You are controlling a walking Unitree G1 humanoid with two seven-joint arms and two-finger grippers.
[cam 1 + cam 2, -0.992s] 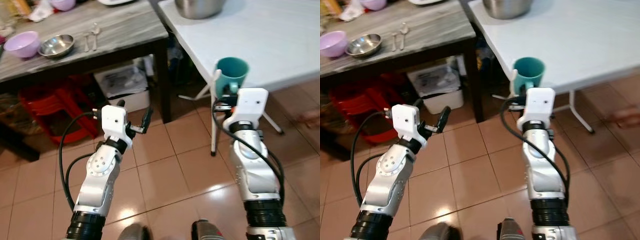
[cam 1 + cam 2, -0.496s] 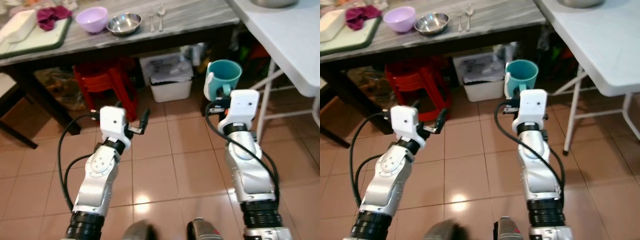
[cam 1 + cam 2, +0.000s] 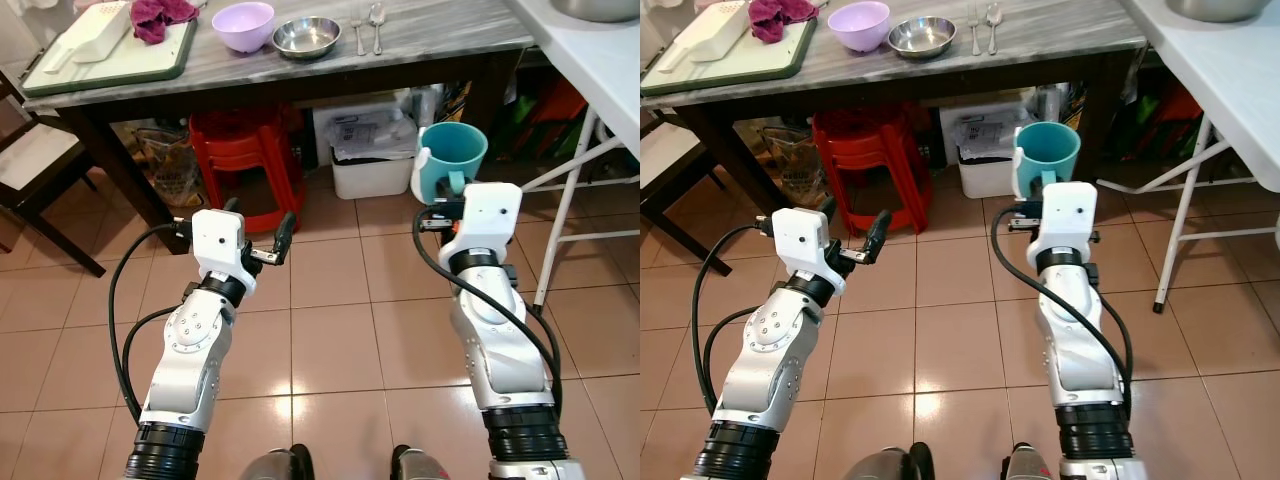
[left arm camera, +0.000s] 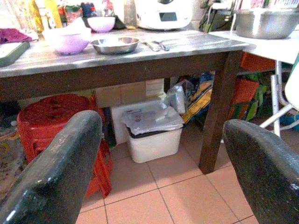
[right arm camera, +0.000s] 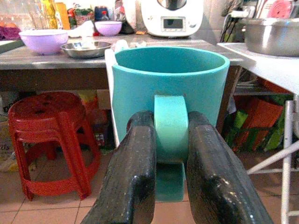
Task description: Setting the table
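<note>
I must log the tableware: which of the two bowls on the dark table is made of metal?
The steel bowl, shiny and shallow, beside the cutlery. The purple bowl next to it is matte and deeper.

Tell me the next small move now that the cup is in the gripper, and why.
Probably step toward the wooden table and keep the right gripper raised. It is shut on the handle of the teal cup, upright and a little higher than the tabletop where the purple bowl, steel bowl and cutlery sit. The left gripper is open, holding nothing.
</note>
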